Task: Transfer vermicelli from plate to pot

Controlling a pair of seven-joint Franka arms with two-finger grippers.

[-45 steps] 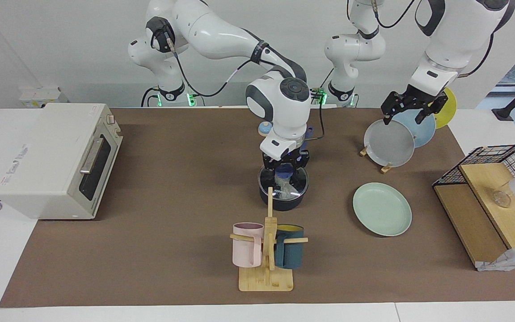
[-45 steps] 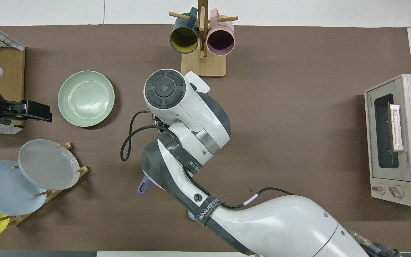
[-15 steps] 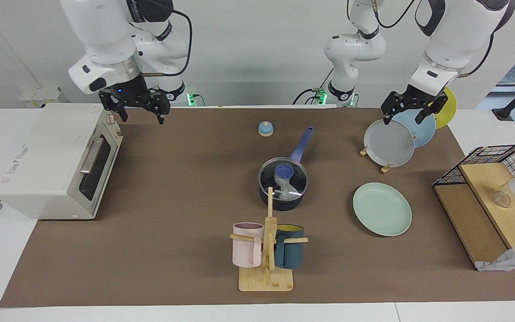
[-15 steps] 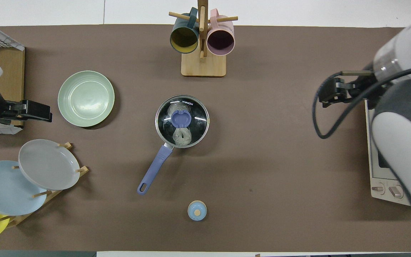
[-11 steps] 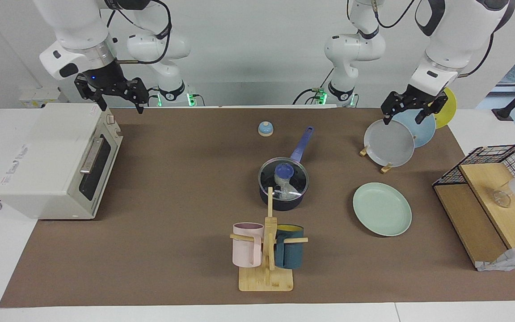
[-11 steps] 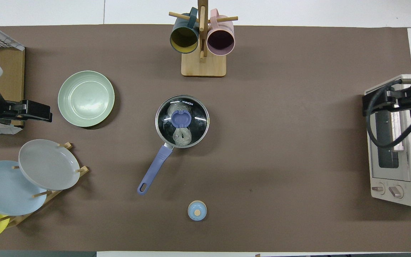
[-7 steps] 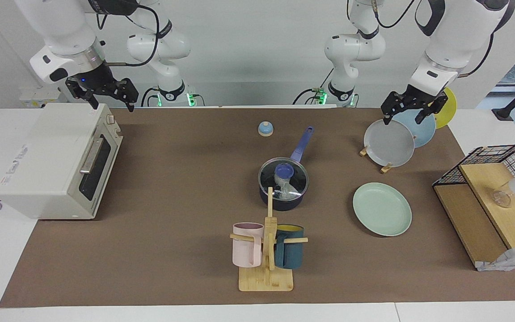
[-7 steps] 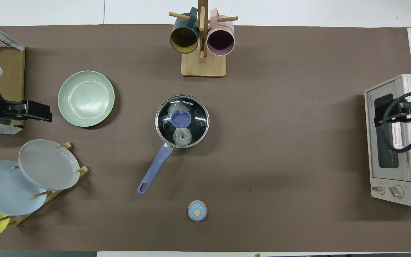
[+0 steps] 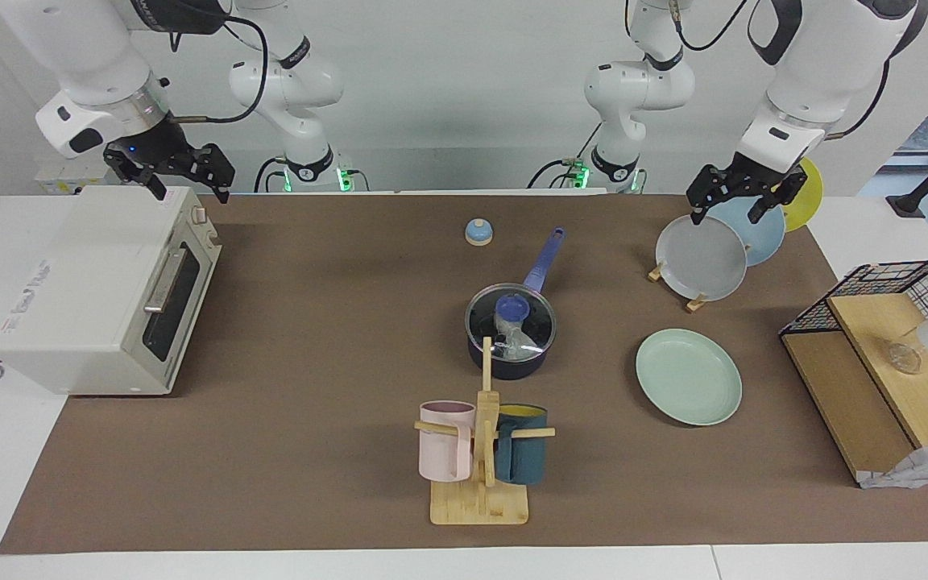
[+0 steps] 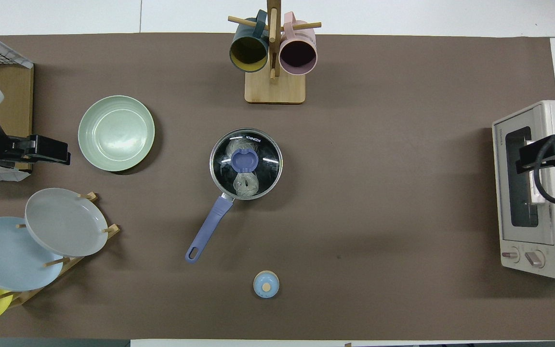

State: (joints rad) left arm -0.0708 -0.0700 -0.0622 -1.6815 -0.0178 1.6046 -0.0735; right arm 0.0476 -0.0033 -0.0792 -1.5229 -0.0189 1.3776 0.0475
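The black pot (image 9: pixel 510 364) with its blue-purple handle (image 10: pixel 208 228) stands mid-table under a glass lid (image 10: pixel 263 166). Two whitish vermicelli nests (image 10: pixel 244 184) show through the lid, inside the pot. Toward the left arm's end of the table lies the mint-green plate (image 9: pixel 688 376) (image 10: pixel 116 133), with nothing on it. My right gripper (image 9: pixel 190 192) (image 10: pixel 537 154) hangs open and empty over the toaster oven. My left gripper (image 9: pixel 726 213) (image 10: pixel 46 149) waits open and empty over the plate rack.
A toaster oven (image 9: pixel 101 290) fills the right arm's end. A wooden rack with a pink and a teal mug (image 9: pixel 480 459) stands farther from the robots than the pot. Grey, light-blue and yellow plates lean in a rack (image 9: pixel 702 258). A small blue knob (image 9: pixel 478 232) lies near the robots. A wire-and-wood shelf (image 9: pixel 883 362) stands beside the mint-green plate.
My right gripper left the lid on the pot, rose and swung away to over the toaster oven. Pot, plate and left arm have stayed put.
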